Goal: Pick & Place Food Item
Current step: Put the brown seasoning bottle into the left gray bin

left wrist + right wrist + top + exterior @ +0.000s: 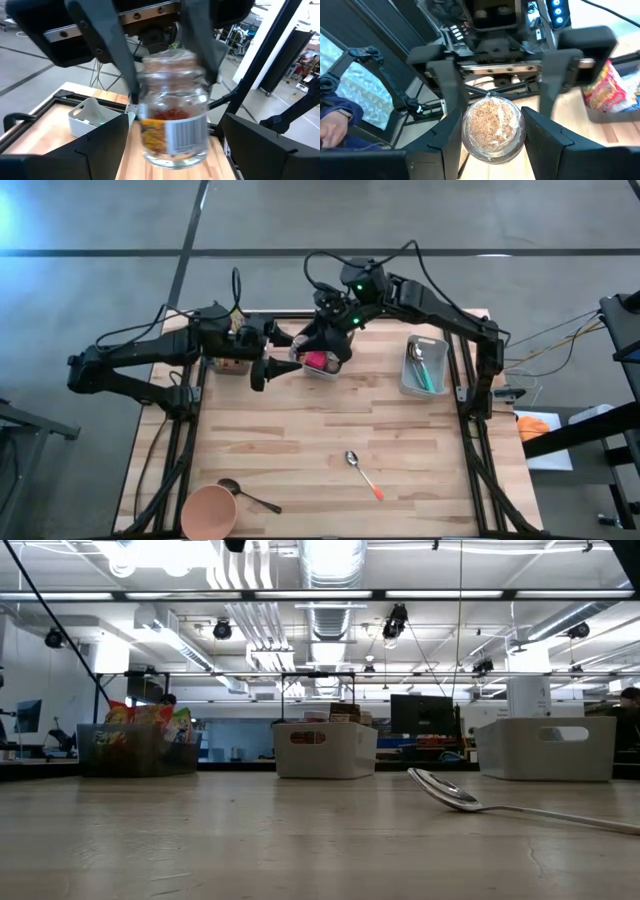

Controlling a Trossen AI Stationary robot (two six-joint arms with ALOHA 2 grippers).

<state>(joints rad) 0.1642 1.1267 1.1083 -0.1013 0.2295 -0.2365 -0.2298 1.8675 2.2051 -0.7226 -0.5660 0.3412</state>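
No legible text, brand or number found. The jar (174,125) carries a label with a barcode; its bars show, its digits cannot be read. The snack packets (140,724) in the bin bear coloured print, too small to read

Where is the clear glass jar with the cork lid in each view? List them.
High view: clear glass jar with the cork lid, back centre, partly hidden under the arms.
Low view: not in it.
Left wrist view: centre.
Right wrist view: lower centre, seen lid-on.
Shared landmark: pale rectangular cutlery bin.
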